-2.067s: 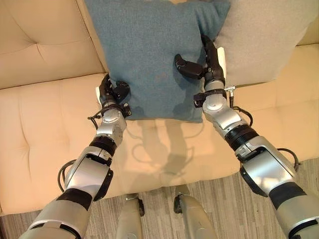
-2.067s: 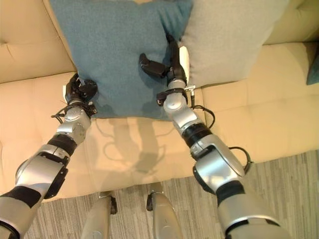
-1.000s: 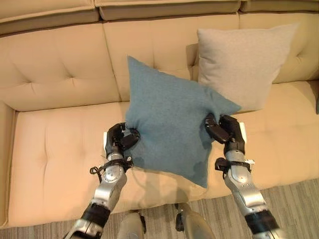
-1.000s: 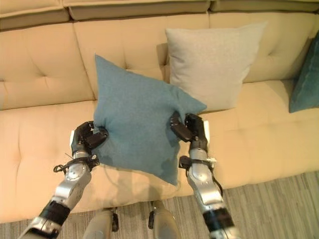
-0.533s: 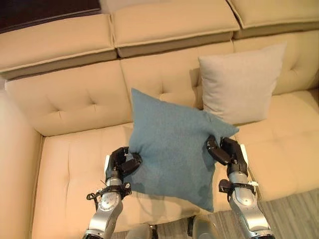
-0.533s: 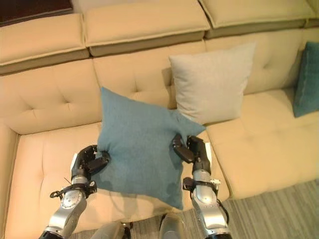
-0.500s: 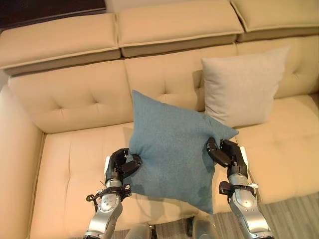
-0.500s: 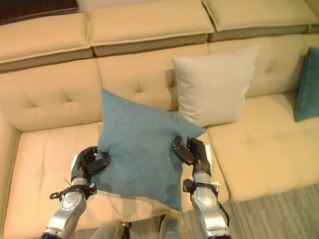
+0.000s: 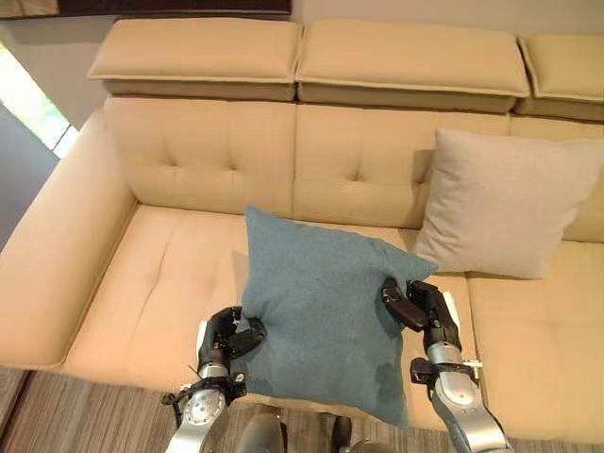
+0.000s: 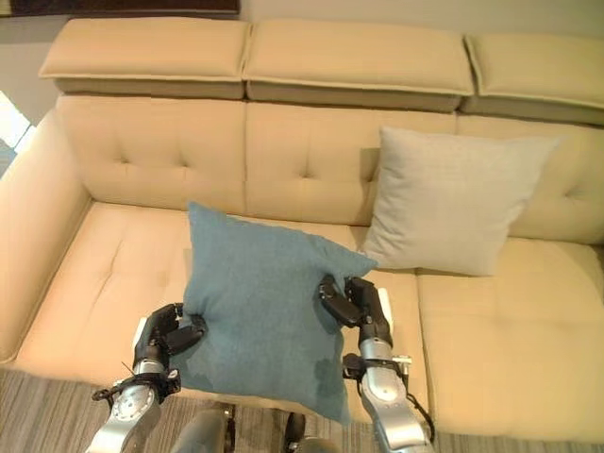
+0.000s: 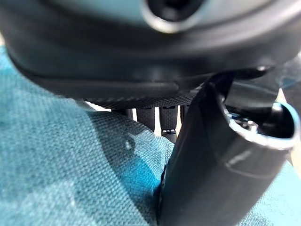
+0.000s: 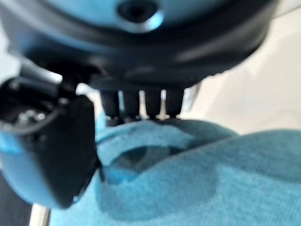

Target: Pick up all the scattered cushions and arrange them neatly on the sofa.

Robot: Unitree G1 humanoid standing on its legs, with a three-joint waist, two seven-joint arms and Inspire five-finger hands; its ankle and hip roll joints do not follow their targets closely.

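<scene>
A teal cushion (image 9: 326,307) hangs tilted in the air above the front edge of the beige sofa's (image 9: 170,274) seat, held between my two hands. My left hand (image 9: 228,338) is shut on its lower left edge, thumb and fingers pinching the cloth (image 11: 70,165). My right hand (image 9: 421,310) is shut on its right corner, fingers curled round the fabric (image 12: 188,160). A beige-grey cushion (image 9: 495,203) leans upright against the sofa back to the right of the teal one.
The sofa's left armrest (image 9: 52,255) slopes down at the left. The left seat section lies mostly bare behind the teal cushion. Striped grey carpet (image 9: 85,420) runs along the sofa's front edge.
The view has pulled back and swung left, so more of the sofa and its left armrest show. Both hands keep their hold on the teal cushion, now higher and nearer the seat's front edge.
</scene>
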